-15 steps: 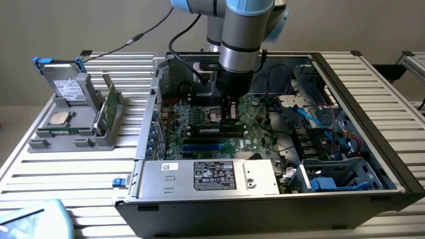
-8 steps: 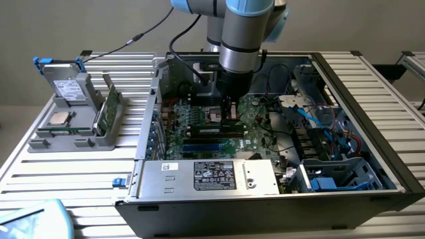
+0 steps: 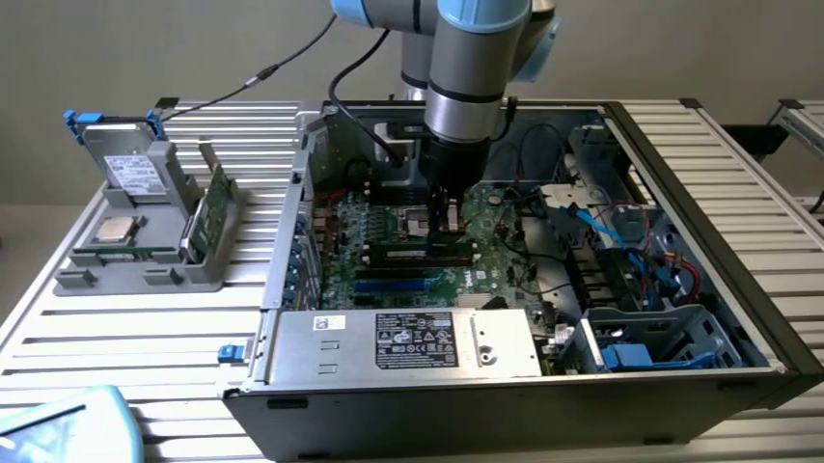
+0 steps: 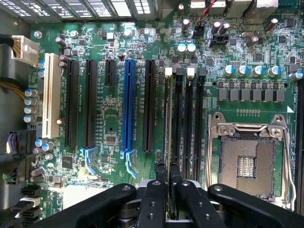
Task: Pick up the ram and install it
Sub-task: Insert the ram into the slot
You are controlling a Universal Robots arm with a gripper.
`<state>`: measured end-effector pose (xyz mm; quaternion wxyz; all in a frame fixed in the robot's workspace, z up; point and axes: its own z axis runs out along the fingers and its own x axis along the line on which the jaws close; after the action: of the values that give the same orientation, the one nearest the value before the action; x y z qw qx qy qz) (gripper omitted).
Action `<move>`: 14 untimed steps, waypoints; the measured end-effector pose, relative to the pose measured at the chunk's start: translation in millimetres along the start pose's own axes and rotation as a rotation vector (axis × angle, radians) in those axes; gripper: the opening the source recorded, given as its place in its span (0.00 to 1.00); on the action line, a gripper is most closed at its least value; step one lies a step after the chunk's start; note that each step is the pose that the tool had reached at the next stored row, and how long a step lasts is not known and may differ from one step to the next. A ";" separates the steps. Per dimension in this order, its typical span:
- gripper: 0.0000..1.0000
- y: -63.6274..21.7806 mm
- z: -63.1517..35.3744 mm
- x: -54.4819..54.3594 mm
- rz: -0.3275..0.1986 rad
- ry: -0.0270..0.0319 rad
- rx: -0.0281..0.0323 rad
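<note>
The end effector (image 4: 167, 167) is down inside the open computer case (image 3: 515, 415), low over the motherboard (image 4: 109, 156). In the wrist view its two black fingers (image 4: 160, 173) stand almost together, with only a thin gap between them. They are pressed on either side of the ram (image 4: 167, 123), which is seen edge-on as a narrow strip. The stick stands upright along the memory slot nearest the black expansion slots, with a white latch at its far end. From these pictures I cannot tell whether it is fully seated. The blue expansion slot (image 4: 128, 109) lies on one side of it, two slots off, and the bare processor socket (image 4: 247, 161) on the other, past the remaining memory slots.

In the exterior view the end effector (image 3: 449, 224) hangs straight down from the arm at the middle of the board. The case lies on the slatted tabletop (image 3: 129, 338), and a grey holder (image 3: 129, 260) stands to the exterior view's left of it.
</note>
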<state>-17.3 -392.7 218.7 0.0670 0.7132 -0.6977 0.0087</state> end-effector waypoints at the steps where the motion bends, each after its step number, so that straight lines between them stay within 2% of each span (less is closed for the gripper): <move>1: 0.14 0.0 0.0 0.0 0.000 0.0001 0.0000; 14: 0.16 0.0 0.1 0.0 0.000 -0.0002 0.0000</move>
<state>-17.3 -392.7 218.6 0.0670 0.7133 -0.6976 0.0086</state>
